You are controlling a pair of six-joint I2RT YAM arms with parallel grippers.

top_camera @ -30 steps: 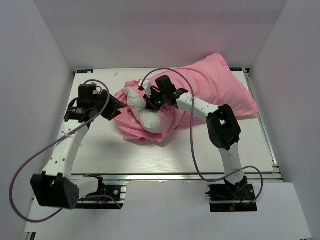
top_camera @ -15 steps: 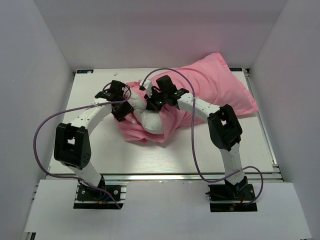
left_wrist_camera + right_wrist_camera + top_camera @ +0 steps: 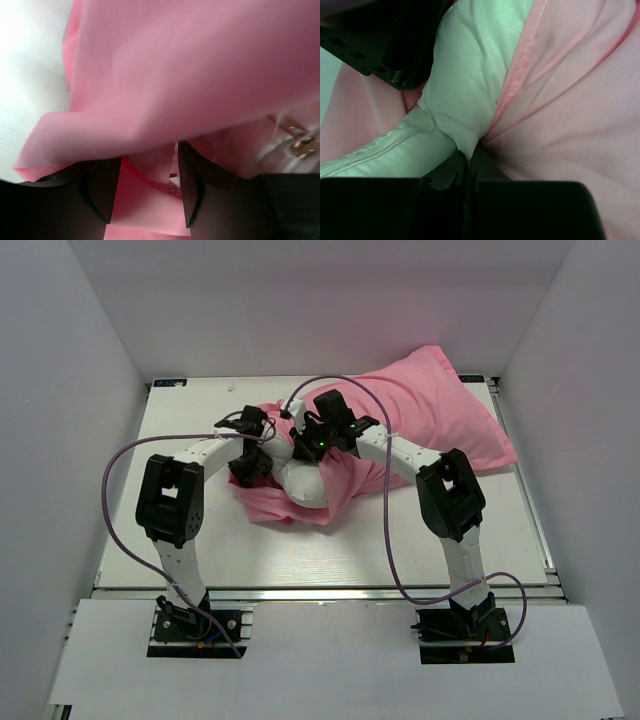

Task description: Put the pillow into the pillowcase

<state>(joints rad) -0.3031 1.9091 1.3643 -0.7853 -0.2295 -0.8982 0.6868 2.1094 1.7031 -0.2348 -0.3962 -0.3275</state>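
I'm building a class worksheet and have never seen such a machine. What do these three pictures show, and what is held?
These are two robot arms bolted at a table's near edge, each ending in a two-finger gripper. One picture looks down from above; the other two come from a camera on each wrist. A white pillow lies partly inside a pink pillowcase. The right gripper is shut on a fold of the pillow. The left gripper is open, with pink fabric between its jaws.
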